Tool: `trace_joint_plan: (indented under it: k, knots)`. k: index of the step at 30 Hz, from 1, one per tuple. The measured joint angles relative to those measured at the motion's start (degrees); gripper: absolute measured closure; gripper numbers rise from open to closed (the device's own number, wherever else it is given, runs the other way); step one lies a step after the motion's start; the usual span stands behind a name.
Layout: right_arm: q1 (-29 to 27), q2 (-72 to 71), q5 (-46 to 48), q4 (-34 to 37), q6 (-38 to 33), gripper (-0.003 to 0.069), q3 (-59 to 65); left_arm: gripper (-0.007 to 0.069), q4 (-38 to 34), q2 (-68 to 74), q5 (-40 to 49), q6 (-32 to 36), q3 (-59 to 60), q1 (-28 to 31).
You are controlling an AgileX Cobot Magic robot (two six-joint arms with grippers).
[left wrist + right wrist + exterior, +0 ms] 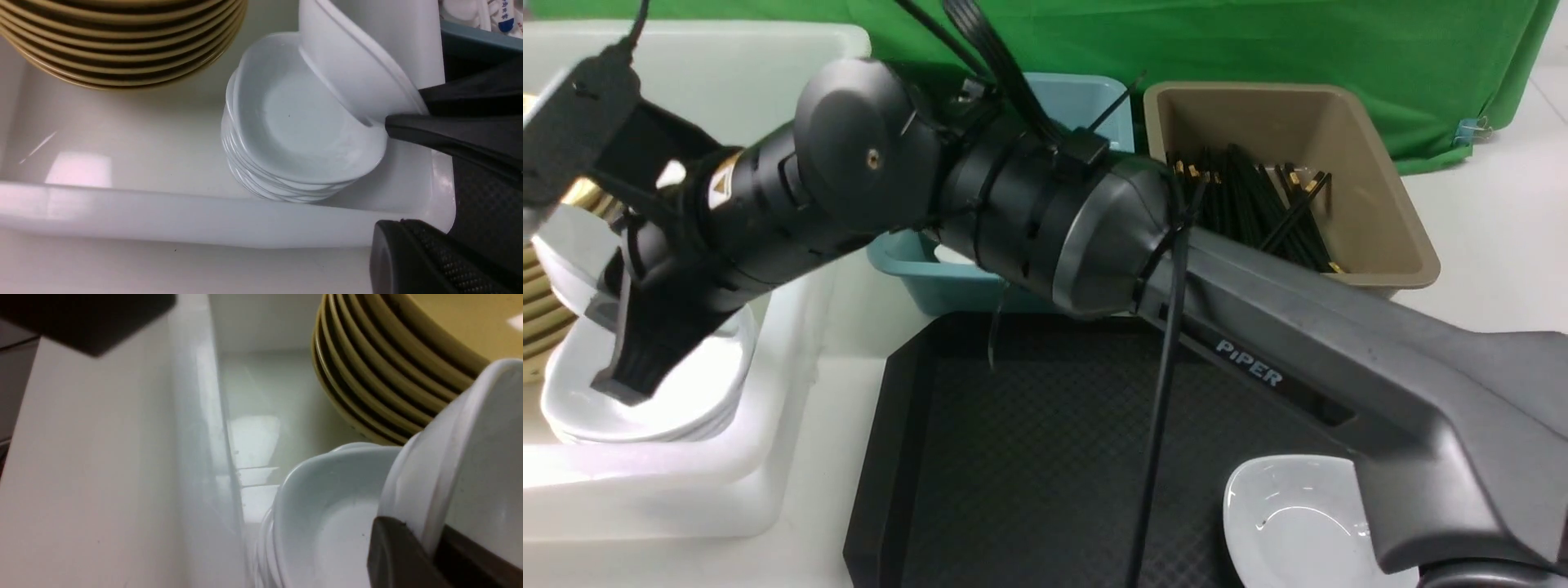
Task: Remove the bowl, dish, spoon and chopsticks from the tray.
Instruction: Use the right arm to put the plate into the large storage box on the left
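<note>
The white plastic bin [645,498] at frame left held stacked mustard-yellow bowls [122,41] and white dishes [294,134]; the right gripper [402,118] clamped a tilted white squarish dish [347,69] over that dish stack, while the left gripper [408,261] was closed.

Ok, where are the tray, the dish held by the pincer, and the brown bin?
tray [1029,457]: front view, bare textured floor.
held dish [351,81]: left wrist view, its tilted outer wall.
brown bin [1384,204]: front view, right inner wall.

Bright overhead light; glare on white bin [77,169]; tray [1029,457] sharp; right wrist view soft.
</note>
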Motion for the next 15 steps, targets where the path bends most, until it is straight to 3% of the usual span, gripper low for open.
trace_joint_plan:
  k: [6,8,12,15]
  knots:
    - [1.1,1.4,0.0,-3.8,-0.4,0.0618,0.0,0.0627,0.3,0.1,0.0,0.0,0.4,-1.5]
    - [1.3,1.8,0.2,-4.4,-0.2,0.0578,0.0,0.0627,0.4,0.0,0.0,0.0,0.5,-1.6]
    - [1.3,2.0,1.7,-4.4,1.1,0.0429,0.0,0.0627,0.6,0.0,0.0,0.2,0.5,-1.6]
    - [1.3,2.0,3.3,-4.4,4.4,0.0274,0.0,0.0627,0.7,0.0,0.0,0.2,0.5,-1.6]
